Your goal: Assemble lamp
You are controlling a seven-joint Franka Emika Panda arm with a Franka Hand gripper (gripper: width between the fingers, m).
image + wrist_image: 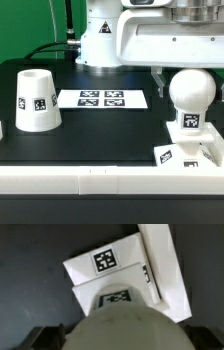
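Bulb (190,92) and base (186,152) sit together near the front edge of the desk, toward the corner on the exterior view's right, the rounded bulb standing upright in the low square base. The shade (35,101) stands well apart, mouth down, near the front edge on the exterior view's left, with the marker board (101,99) lying flat between the two groups, further back.

All three parts look like smooth, hard white plastic, so they should be light and stiff, but slick under metal fingers. The bulb's round head offers little flat surface; its narrower neck, where the tag (191,121) sits, seems the safer place to hold. The shade tapers, so a grip across its narrow end would likely slip upward less than one on the wide rim. Being light, the base could shift on the desk (100,130) if pushed sideways.

The gripper (168,75) hangs right over the bulb in the exterior view. In the wrist view the bulb (120,319) fills the foreground with dark fingertips (45,335) showing at either side, so the jaws appear spread around it, though whether they press on it I cannot tell.
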